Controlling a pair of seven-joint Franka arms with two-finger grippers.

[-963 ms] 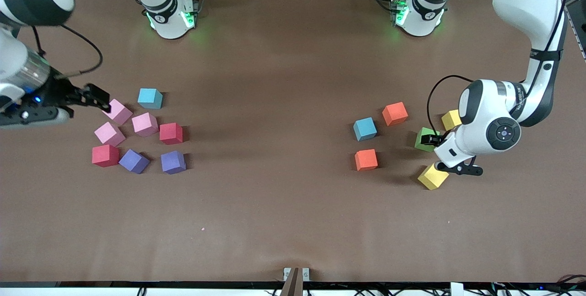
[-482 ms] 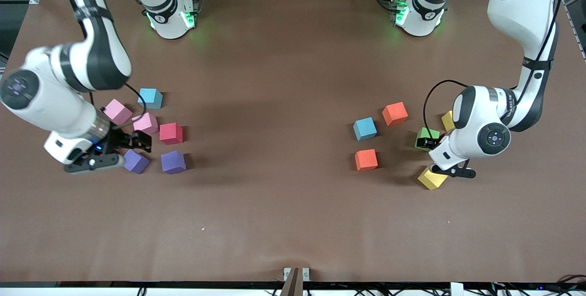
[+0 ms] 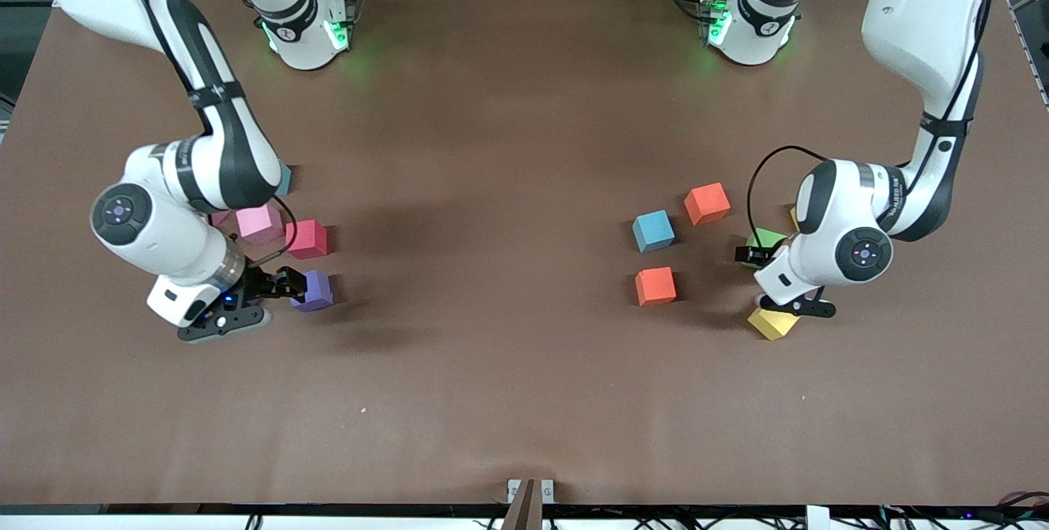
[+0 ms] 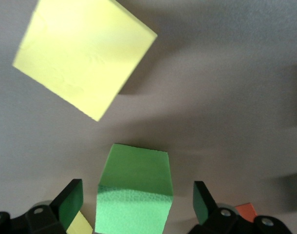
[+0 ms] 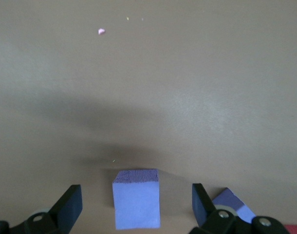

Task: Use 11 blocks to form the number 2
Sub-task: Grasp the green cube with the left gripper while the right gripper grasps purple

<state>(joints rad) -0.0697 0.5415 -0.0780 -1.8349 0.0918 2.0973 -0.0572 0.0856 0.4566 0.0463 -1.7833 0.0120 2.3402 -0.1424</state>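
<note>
With fingers spread and nothing grasped, the left gripper [image 4: 134, 204] is positioned around the green foam cube [image 4: 134, 192] and the right gripper [image 5: 136, 207] well above a purple foam cube [image 5: 136, 204], presumably for pickup.

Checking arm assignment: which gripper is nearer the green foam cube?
Left. The left gripper straddles the green foam cube, fingers open; the right gripper is over purple cubes.
</note>
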